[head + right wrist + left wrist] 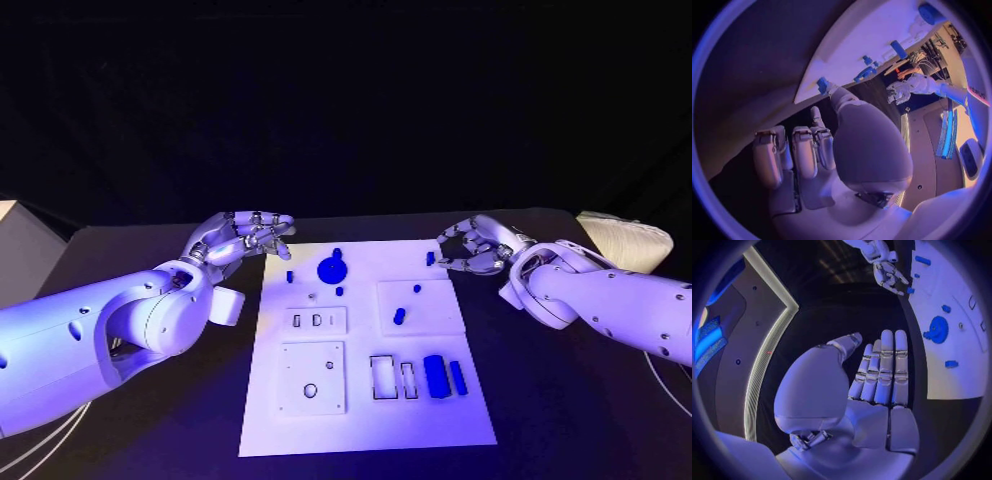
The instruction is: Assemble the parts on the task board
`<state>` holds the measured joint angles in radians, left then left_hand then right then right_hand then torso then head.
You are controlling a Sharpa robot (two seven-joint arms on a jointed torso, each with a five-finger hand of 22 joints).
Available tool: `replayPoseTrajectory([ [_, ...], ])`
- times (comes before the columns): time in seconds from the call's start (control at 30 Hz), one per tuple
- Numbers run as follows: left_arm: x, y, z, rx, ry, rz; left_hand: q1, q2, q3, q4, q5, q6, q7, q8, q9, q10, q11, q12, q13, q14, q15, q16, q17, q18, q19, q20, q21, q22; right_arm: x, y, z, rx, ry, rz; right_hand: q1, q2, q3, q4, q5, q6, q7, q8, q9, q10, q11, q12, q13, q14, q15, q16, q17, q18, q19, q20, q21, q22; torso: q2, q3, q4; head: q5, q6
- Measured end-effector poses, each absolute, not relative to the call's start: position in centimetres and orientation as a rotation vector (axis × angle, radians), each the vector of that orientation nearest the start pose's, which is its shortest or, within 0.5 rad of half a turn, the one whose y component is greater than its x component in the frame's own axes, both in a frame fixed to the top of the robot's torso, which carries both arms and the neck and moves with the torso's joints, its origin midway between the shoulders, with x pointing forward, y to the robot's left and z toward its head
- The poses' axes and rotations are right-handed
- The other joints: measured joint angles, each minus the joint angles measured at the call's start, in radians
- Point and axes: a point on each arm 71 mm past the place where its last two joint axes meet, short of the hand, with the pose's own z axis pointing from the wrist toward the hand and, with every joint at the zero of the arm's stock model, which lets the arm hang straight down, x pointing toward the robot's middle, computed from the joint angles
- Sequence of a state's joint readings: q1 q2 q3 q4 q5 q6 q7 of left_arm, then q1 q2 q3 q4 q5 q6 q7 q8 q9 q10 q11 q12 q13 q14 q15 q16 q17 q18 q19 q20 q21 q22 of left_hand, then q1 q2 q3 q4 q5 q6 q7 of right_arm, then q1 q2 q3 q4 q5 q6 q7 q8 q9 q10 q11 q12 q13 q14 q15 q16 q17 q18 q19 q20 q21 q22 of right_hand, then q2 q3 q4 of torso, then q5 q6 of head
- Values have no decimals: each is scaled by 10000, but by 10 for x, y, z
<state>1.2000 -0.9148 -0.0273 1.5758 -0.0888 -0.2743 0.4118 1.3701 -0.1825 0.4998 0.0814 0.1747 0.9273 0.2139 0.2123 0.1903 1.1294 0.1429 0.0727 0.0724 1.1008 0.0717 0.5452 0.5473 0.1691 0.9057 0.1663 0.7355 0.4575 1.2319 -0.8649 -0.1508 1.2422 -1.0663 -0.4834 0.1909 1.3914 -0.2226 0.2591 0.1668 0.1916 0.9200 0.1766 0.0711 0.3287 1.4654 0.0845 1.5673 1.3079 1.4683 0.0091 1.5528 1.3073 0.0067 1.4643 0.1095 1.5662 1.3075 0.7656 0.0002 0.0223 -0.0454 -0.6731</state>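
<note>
The white task board (361, 400) lies mid-table. It carries a round blue part (333, 268), small blue pegs (400, 316) and two blue blocks (436, 376) near its front right. My left hand (245, 238) hovers just off the board's far left corner. In the left wrist view its fingers (879, 375) are stretched out side by side with nothing in them, the round blue part (937, 329) off to one side. My right hand (476, 245) is at the far right edge, fingers partly curled. Its thumb tip reaches a small blue part (822, 85) at the board's edge (879, 45); nothing is gripped.
Recessed slots (382, 377) and two raised white plates (313, 377) take up the board's near half. A pale ribbed object (627, 240) sits at the table's far right corner. Black table surface surrounds the board on both sides.
</note>
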Motion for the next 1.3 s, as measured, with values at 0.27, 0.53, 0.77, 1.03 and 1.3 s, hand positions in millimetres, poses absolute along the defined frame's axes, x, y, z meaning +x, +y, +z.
replayPoseTrajectory([
  [0.27,480,227,-166,-10006,14178,-15673,0,0,0,0,0,0,0,0,11,0,0,0,0,0,0,0,12,0,-35,35,0,19,521,-295,-210,1541,15666,6783,132,131,0,0,82,49,-48,0,11,0,0,0,-1,0,0,0,8,0,36,36,0,-1,2,-3,-21,87,-77],
  [0.53,479,228,-166,-10006,14174,-15659,0,0,0,0,0,0,0,0,10,0,0,0,0,0,0,0,11,0,-35,35,-1,18,522,-288,-212,1432,15849,6842,223,146,0,0,82,221,-75,69,32,0,-1,0,-2,0,-1,0,7,0,36,36,0,-1,-12,-12,-27,99,-114],
  [0.77,479,229,-166,-10007,14169,-15646,0,0,0,0,0,0,0,0,9,0,0,0,0,0,0,0,10,0,-35,35,-1,17,523,-286,-213,1378,15910,6797,305,229,91,3,81,444,-119,175,60,-1,-2,0,-3,0,-1,0,7,0,36,36,0,-2,-15,-4,-34,99,-157],
  [1.03,479,229,-166,-10001,14178,-15647,0,0,0,0,0,0,0,0,9,0,0,0,0,0,0,39,19,0,-72,-2,69,41,524,-283,-214,1255,15949,6676,354,277,254,27,81,687,-217,330,84,27,-49,0,-4,1,-1,0,6,0,36,35,0,6,-15,4,-27,78,-197],
  [1.3,479,229,-166,-9993,14187,-15641,0,0,0,0,0,0,0,0,8,0,0,0,0,0,0,39,19,0,-71,-2,69,40,525,-281,-214,1228,15983,6552,350,281,450,82,81,877,-263,407,105,14,-89,0,-4,-27,-48,0,5,0,-2,-3,0,5,-11,8,-30,61,-244],
])
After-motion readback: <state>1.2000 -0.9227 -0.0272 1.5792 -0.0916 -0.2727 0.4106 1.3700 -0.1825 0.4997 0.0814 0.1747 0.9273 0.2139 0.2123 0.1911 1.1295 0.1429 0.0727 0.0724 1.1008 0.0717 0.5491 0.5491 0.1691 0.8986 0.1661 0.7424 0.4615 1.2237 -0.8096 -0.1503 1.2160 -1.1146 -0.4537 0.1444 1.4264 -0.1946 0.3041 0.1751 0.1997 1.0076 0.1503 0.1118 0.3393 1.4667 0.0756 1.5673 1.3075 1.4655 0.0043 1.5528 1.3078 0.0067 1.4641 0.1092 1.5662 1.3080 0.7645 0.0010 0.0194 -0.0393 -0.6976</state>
